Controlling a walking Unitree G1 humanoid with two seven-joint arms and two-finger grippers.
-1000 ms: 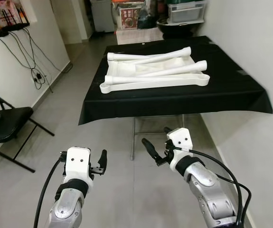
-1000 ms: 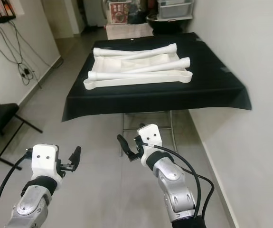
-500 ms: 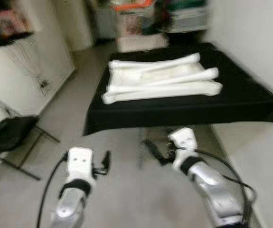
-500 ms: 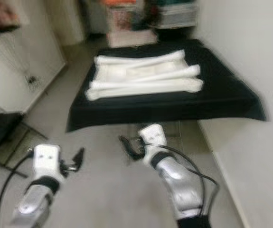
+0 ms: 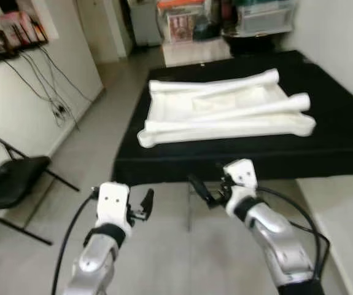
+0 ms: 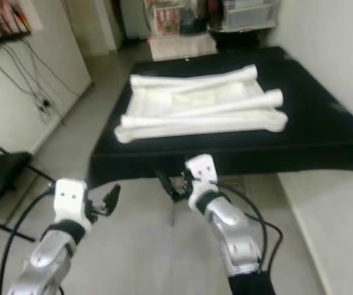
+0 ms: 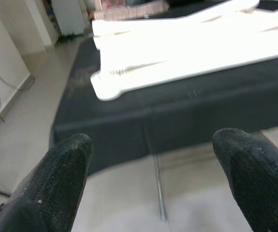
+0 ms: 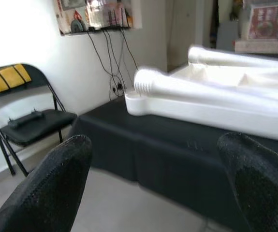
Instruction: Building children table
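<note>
While the whole view has shifted since a second ago, the black-draped bench [image 5: 237, 157] now sits closer and larger, its front edge just ahead of both grippers. On it lies the white plastic children's tabletop [image 5: 225, 123] with long white plastic legs [image 5: 256, 107] laid across it. The left gripper [image 7: 151, 169] and right gripper [image 8: 153, 179] hover over the grey floor [image 5: 158, 246], fingers spread, holding nothing. A black folding chair [image 5: 10, 181] stands by the left wall.
</note>
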